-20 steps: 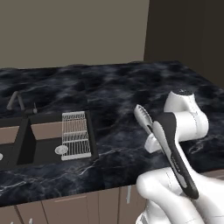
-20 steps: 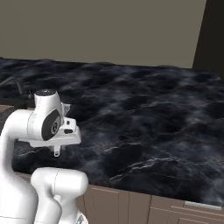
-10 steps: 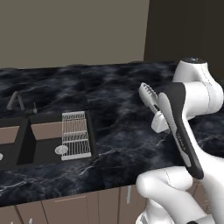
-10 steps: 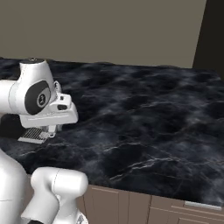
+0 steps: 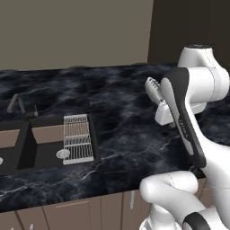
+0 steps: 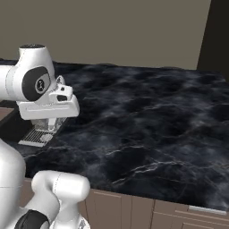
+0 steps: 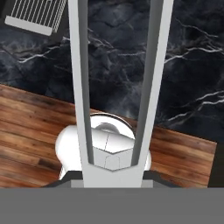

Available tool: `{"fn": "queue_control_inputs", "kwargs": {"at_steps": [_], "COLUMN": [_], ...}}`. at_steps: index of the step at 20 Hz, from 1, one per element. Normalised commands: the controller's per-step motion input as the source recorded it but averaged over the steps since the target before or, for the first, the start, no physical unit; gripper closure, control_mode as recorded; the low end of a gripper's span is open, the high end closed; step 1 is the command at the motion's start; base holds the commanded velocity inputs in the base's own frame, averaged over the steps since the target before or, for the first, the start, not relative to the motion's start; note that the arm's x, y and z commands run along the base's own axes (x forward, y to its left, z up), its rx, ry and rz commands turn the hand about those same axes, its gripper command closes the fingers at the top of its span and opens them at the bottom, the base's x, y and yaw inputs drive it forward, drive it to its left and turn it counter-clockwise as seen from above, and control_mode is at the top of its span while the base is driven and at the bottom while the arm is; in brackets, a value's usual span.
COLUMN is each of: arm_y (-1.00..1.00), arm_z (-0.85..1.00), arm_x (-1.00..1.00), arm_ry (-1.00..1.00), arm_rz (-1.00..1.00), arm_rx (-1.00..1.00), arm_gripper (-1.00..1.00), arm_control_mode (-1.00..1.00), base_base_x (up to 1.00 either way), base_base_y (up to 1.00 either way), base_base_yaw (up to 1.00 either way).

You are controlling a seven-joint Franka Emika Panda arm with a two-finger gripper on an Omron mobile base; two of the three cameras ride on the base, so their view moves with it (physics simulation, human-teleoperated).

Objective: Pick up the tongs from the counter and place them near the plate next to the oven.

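Arm raised higher since earlier; jaws clenched on tongs (image 7: 118,87) above counter (image 5: 121,130); no readable writing.

The counter (image 6: 147,120) lies bare and broad to the right of the arm, open all the way to the dark wall. Leftward the sink basin (image 5: 36,148) dips, with the white wire rack (image 5: 77,138) (flat) and the faucet (image 5: 15,104) behind.
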Motion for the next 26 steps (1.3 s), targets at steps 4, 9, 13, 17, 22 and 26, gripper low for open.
{"fn": "queue_control_inputs", "kwargs": {"at_steps": [4,9,13,17,22,26], "arm_y": [0.00,0.00,0.00,0.00,0.00,0.00], "arm_z": [0.00,0.00,0.00,0.00,0.00,0.00], "arm_x": [0.00,-0.02,0.00,0.00,0.00,0.00], "arm_ry": [0.00,0.01,0.00,0.00,0.00,0.00], "arm_rz": [0.00,0.00,0.00,0.00,0.00,0.00], "arm_rx": [0.00,0.00,0.00,0.00,0.00,0.00], "arm_gripper": [1.00,1.00,1.00,1.00,1.00,1.00], "arm_control_mode": [-1.00,1.00,1.00,1.00,1.00,1.00], "base_base_x": [0.00,-0.41,-1.00,-0.99,-0.29,-0.14], "base_base_y": [0.00,-0.01,-0.05,-0.05,0.00,0.00], "base_base_yaw": [0.00,0.00,0.00,0.32,0.97,1.00]}}
